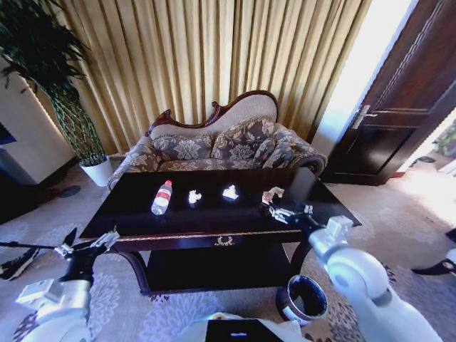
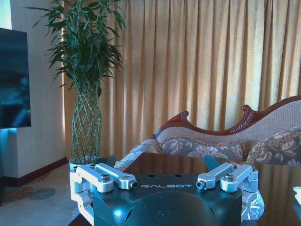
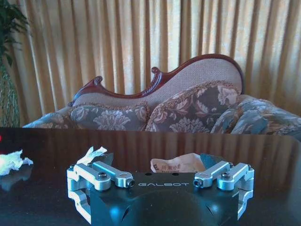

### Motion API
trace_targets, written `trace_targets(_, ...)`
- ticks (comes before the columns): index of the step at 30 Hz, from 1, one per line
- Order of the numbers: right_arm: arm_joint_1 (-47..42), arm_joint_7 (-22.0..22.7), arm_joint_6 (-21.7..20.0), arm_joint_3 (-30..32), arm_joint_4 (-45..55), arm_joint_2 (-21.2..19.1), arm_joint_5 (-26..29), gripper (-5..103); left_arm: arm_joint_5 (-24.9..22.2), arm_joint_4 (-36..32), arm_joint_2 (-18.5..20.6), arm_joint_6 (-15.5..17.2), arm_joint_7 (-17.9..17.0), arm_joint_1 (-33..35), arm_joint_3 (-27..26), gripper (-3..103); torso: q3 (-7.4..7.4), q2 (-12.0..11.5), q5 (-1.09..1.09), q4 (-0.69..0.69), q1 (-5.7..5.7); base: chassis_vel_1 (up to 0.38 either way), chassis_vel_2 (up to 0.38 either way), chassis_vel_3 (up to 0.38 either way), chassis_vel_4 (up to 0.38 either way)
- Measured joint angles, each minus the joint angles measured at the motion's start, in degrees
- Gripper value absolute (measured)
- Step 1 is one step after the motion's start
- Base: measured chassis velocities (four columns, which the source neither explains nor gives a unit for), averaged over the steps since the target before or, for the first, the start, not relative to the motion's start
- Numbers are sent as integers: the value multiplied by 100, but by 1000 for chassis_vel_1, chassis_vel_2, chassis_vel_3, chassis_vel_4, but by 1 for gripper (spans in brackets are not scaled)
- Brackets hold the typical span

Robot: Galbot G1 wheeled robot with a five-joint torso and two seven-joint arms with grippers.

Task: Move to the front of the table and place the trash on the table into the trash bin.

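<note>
My right gripper (image 1: pixel 283 211) hangs spread open over the table (image 1: pixel 214 221) near its front right corner, just short of the wrapper (image 1: pixel 271 194). My left gripper (image 1: pixel 89 242), also open, waits off the front left corner. The bottle (image 1: pixel 162 197) and two paper wads (image 1: pixel 194 196) lie mid-tabletop. The bin (image 1: pixel 302 298) stands on the floor below the right end.
</note>
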Motion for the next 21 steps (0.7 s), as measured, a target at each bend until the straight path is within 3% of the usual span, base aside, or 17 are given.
trace_targets(14,813,140,-70,-1080,-776,-209,50,100,-200,0,196,69,-5,-85,78,100,0,0,0,-1,1,0,0,0,0)
trace_targets(21,990,230,-22,-1248,-1035,-192,17,100,-130,0,179,-47,-6,-40,42,100,0,0,1,0,0,0,0,0,0)
